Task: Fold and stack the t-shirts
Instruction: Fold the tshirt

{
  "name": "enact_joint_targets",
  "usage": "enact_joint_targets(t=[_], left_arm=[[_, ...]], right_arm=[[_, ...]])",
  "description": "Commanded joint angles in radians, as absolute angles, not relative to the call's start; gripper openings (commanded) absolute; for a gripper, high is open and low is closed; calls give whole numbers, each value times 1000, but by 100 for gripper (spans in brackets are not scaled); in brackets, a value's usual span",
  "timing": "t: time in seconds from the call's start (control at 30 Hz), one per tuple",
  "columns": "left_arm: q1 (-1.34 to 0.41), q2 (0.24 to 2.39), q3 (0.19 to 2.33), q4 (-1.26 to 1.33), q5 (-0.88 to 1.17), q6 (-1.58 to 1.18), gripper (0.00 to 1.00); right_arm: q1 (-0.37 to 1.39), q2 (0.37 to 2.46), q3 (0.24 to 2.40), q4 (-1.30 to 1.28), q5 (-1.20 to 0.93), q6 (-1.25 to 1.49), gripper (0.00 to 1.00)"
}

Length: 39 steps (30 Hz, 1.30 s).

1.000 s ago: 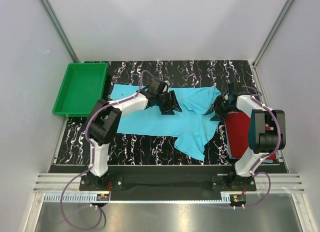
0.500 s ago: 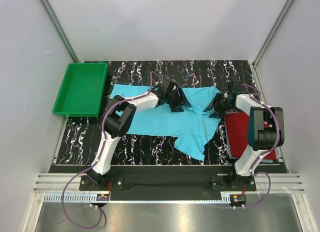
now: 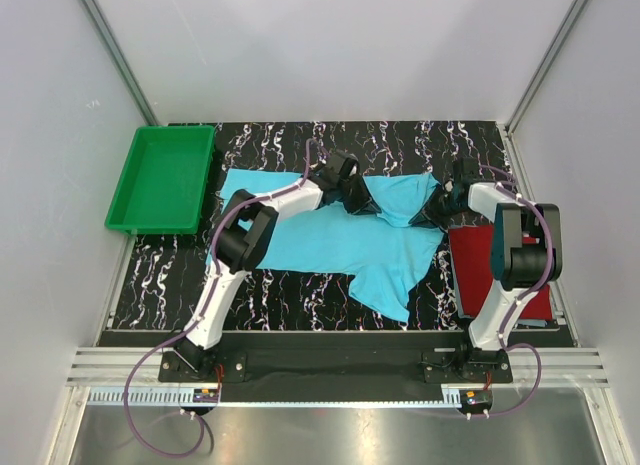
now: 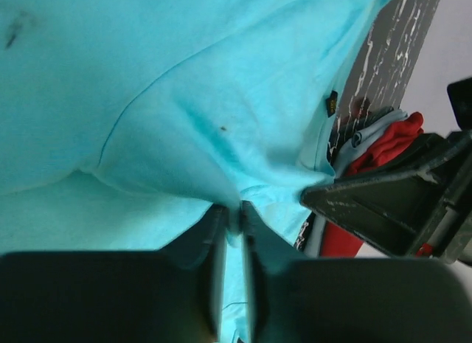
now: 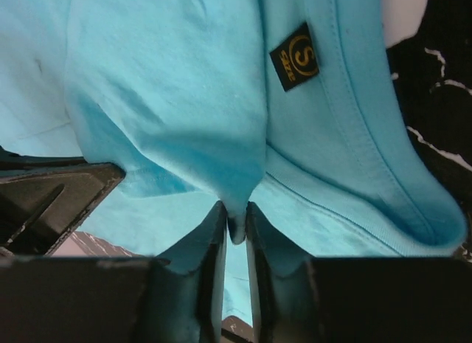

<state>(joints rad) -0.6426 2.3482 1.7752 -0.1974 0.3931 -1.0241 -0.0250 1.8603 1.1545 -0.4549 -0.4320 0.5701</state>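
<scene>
Turquoise cloth dominates the centre of the black marbled mat (image 3: pixel 260 285). A short-sleeved turquoise t-shirt (image 3: pixel 320 243) lies spread across the middle of the top view, with one sleeve pointing toward the lower centre. Its upper right portion is gathered into a raised flap between the two arms.

The left gripper (image 3: pixel 357 197) reaches in from the left, just above centre frame, onto that flap. Its jaws are drawn almost together on a thin pleat of the turquoise fabric. The left wrist view shows the ridge of cloth squeezed between the dark fingers (image 4: pixel 215 269).

The right gripper (image 3: pixel 440 207) comes in from the right side of the frame at the shirt's collar end. Its jaws are narrowed to a slit and pinch a fold of the same shirt. In the right wrist view, the small black neck label (image 5: pixel 295 57), printed with a gold circled "S", sits just above that pinch. The two grippers are close together, each visible in the other's wrist camera.

A dark red t-shirt (image 3: pixel 478 273), folded into a rectangle, rests at the right edge of the mat. The right arm partly covers it, and it lies just beside the turquoise shirt's right hem. A green plastic tray (image 3: pixel 160 185) stands in the upper left, off the mat's corner.
</scene>
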Motion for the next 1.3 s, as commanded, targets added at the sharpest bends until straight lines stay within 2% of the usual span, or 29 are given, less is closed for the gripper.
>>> enact_joint_targets(t=[0.0,0.07,0.27,0.3,0.4,0.63,0.7,0.77,0.87,1.0,1.1,1.27], left_arm=[[-629,2344,1850,-239,414,-971,9],[-626,2339,1876,-303,413,-948,0],[-600,2303,1879,-429,425,-893,1],[-595,2307,1881,-430,428,-887,7],[-583,2336,1936,-434,448,-877,16],[-545,2473,2184,-451,499,-859,25],[-535,2485,2209,-463,488,-827,38],[-528,2446,2209,-529,444,-769,44],[-531,2311,2088,-549,393,-729,51],[-540,2151,1846,-523,354,-741,48],[-564,2093,1709,-431,371,-778,39],[-569,2141,1689,-302,420,-749,36]], right_arm=[[-26,1864,1198,-433,-451,563,14],[-26,1849,1180,-436,-457,564,0],[-26,1778,1135,-419,-475,612,0],[-26,1778,1143,-411,-476,627,0],[-26,1818,1221,-402,-471,646,0],[-29,1969,1368,-403,-480,687,0],[-32,1991,1402,-406,-479,687,0],[-40,2008,1416,-413,-483,687,0],[-46,2005,1416,-417,-479,672,0],[-52,1991,1411,-419,-466,657,0],[-54,1991,1422,-417,-465,653,0],[-55,1988,1425,-422,-477,647,0]])
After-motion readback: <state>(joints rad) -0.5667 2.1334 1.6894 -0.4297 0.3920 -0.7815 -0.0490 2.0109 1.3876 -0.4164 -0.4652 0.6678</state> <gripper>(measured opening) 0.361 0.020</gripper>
